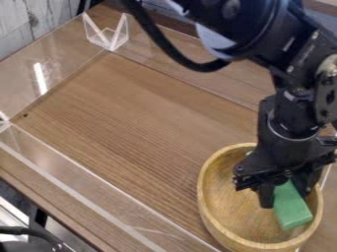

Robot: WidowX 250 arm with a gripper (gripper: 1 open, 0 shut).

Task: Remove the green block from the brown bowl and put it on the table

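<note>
Above brown bowl (224, 212), green block (291, 208) pinched in hand (286, 184)

A brown wood-grain table (138, 118) fills most of the frame, its straight grain running diagonally from the upper left toward the lower right. Low clear acrylic walls (66, 187) border it along the left and lower-left edges, catching pale reflections. Near the top of the frame, left of centre, a small clear acrylic piece (104, 34) stands at the far edge of the surface. At the lower right, a round, shallow brown bowl (218, 212) of light tan wood with a thick rim rests directly on the tabletop, partly cut off by the frame's bottom edge.
</note>
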